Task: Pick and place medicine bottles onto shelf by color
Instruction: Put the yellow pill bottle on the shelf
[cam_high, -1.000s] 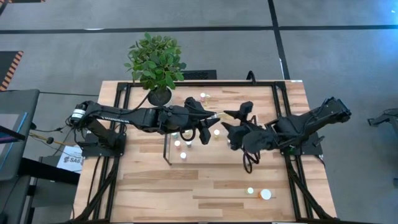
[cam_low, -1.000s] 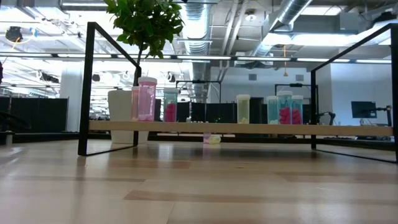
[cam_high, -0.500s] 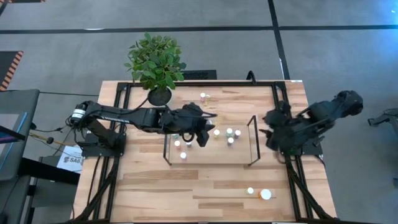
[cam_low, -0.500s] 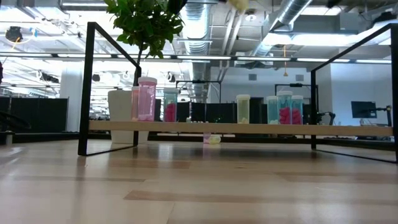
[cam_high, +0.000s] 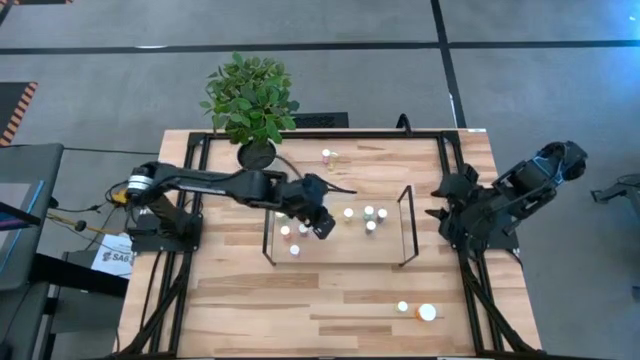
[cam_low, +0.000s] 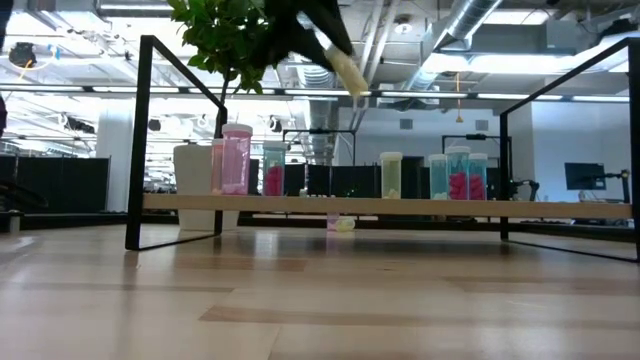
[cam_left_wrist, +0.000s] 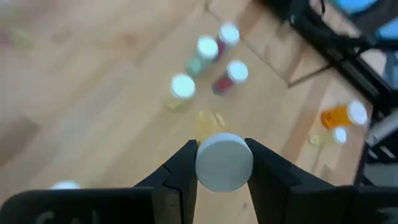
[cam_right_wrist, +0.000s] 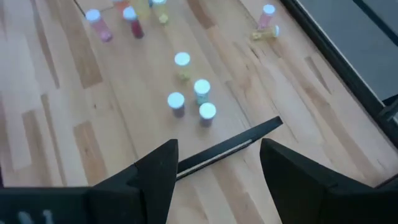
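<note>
the left gripper hangs above the low wooden shelf, its fingers clamped on a yellow bottle with a white cap, held tilted well above the bottles standing in a row along the shelf. the right gripper waits at the right edge of the table with its fingers spread and nothing between them, beyond the black wire frame at that end of the shelf. two more bottles sit on the bare front of the light wood table, a potted plant stands at its back left corner, and grey floor surrounds it.
</note>
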